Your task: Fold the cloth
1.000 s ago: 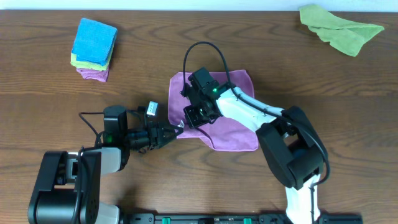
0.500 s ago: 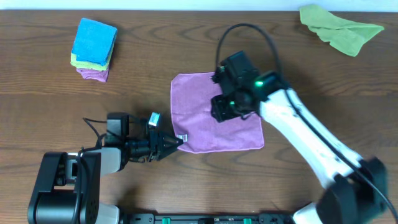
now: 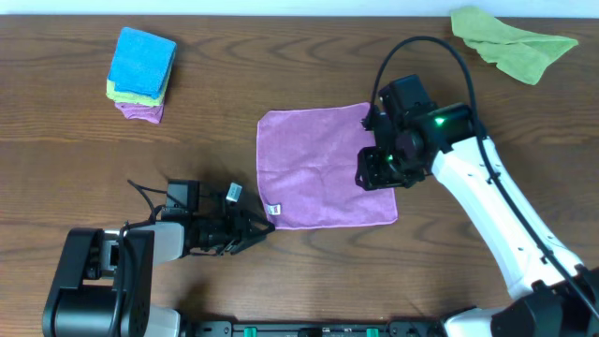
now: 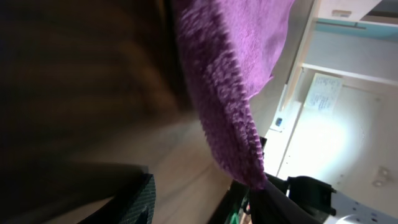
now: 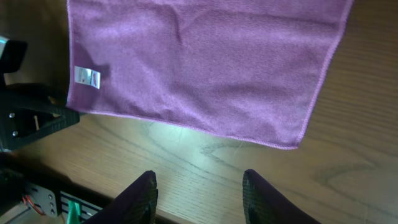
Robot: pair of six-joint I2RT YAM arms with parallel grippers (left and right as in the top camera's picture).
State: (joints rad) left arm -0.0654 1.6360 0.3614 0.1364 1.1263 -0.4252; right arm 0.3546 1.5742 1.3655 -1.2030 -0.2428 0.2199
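Observation:
The lilac cloth [image 3: 318,168] lies spread flat in the middle of the table, with its white tag [image 3: 274,210] at the front left corner. My left gripper [image 3: 255,231] lies low on the table just left of that corner, jaws apart. In the left wrist view the cloth's [image 4: 230,74] edge ends close by one finger of the left gripper [image 4: 202,193], with bare table between the fingers. My right gripper [image 3: 379,170] hovers over the cloth's right edge, open and empty. In the right wrist view the right gripper [image 5: 200,180] sits above bare wood just off the cloth's [image 5: 205,62] edge, and the tag [image 5: 87,76] shows.
A folded stack of blue, green and purple cloths [image 3: 140,73] stands at the back left. A crumpled lime-green cloth [image 3: 510,39] lies at the back right. The left gripper's black body [image 5: 31,118] shows in the right wrist view beside the tag corner.
My right gripper has swept right from the cloth's left part to its right edge, and the bunched cloth now lies flat. My left gripper has drawn back slightly from the tag corner.

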